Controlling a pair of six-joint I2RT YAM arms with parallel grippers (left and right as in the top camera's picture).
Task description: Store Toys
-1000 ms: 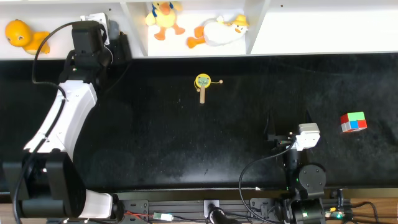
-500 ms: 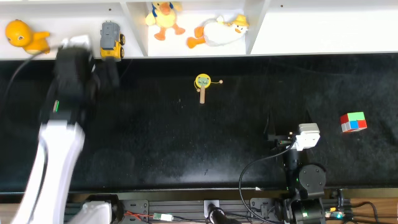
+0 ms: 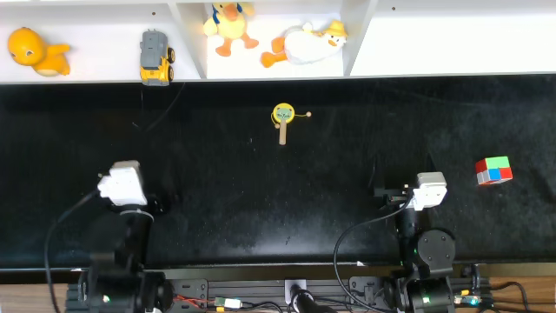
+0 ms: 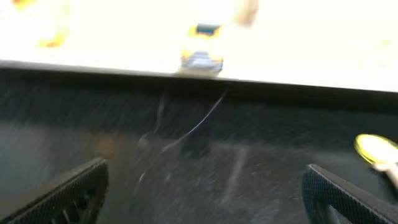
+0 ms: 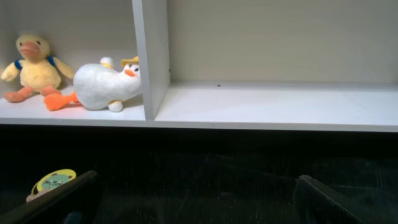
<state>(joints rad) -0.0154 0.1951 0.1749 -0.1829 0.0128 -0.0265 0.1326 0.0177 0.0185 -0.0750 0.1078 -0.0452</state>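
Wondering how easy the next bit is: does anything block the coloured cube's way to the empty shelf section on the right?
Nothing visible does. Only bare black table lies between the cube and the right compartment; the small drum toy sits well off to the side.

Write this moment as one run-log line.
left claw open | right claw open | grey-and-yellow toy truck on white shelf | yellow wooden-handled rattle, multicoloured cube on black mat

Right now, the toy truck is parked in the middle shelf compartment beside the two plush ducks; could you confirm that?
Not quite: the top view shows the toy truck in the left shelf compartment, with the orange duck, not in the middle one.
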